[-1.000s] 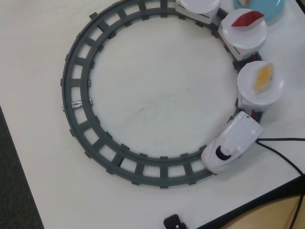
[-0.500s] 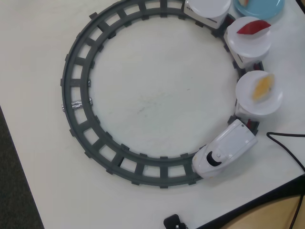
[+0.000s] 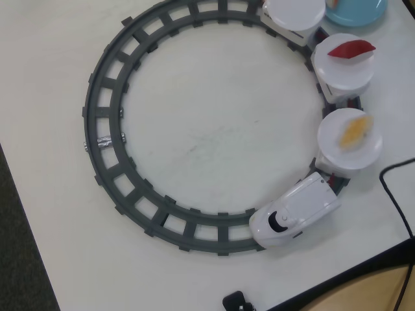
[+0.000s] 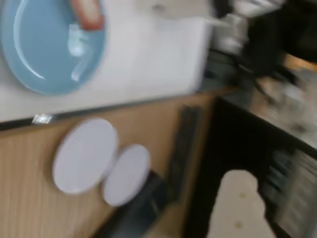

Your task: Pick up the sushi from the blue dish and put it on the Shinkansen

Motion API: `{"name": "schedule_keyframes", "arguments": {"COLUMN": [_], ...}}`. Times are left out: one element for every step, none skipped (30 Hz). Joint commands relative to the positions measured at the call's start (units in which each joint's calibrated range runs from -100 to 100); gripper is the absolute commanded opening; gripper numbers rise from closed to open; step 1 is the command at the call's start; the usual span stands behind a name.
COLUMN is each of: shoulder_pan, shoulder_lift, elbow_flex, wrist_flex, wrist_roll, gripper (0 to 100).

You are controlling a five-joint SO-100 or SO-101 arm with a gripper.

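Note:
The wrist view is blurred. The blue dish (image 4: pixel 47 49) lies at its top left on the white table, and the sushi (image 4: pixel 87 12), red-pink striped, rests on the dish's far part at the frame's top edge. One pale finger (image 4: pixel 240 206) of my gripper shows at the bottom right, away from the dish and holding nothing that I can see. The other finger is hidden. In the overhead view the Shinkansen (image 3: pixel 293 210) stands on the track at the lower right. Its three plate cars carry a yellow piece (image 3: pixel 355 129), a red piece (image 3: pixel 351 50) and nothing (image 3: pixel 293 13). The blue dish (image 3: pixel 355 10) is at the top right.
The dark grey circular track (image 3: pixel 104 142) fills the table's middle. A black cable (image 3: pixel 392 194) runs along the right edge. Two white discs (image 4: pixel 84 154) lie on a wooden surface below the table edge in the wrist view. A small black part (image 3: pixel 236 301) sits at the front edge.

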Motion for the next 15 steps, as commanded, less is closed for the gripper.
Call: {"name": "schedule_keyframes", "arguments": {"shoulder_pan": [-2.1,-2.5,-2.6,-2.6,-2.6,-2.6,-2.6,-2.5,-2.4,-2.2,-2.0,-1.6,-1.0,-0.5,-0.4], "shoulder_lift": [12.5,15.2,17.9,20.5,23.1,25.6,28.1,30.6,33.0,35.6,38.2,40.7,43.1,45.6,48.1], "elbow_flex": [-11.2,-12.7,-14.1,-15.3,-16.6,-17.5,-18.4,-19.6,-21.0,-22.6,-24.1,-25.6,-27.5,-29.2,-30.8], "wrist_flex": [0.2,0.2,0.2,0.0,0.0,-0.3,-0.5,-0.5,-0.6,-0.6,-0.6,-1.1,-1.6,-2.0,-2.5], "wrist_roll": [3.3,4.6,5.8,6.8,7.8,8.6,9.5,10.3,10.8,11.3,11.7,12.2,12.5,12.8,13.4], "gripper": [18,21,22,24,26,27,28,28,29,30,31,32,32,33,33]}}
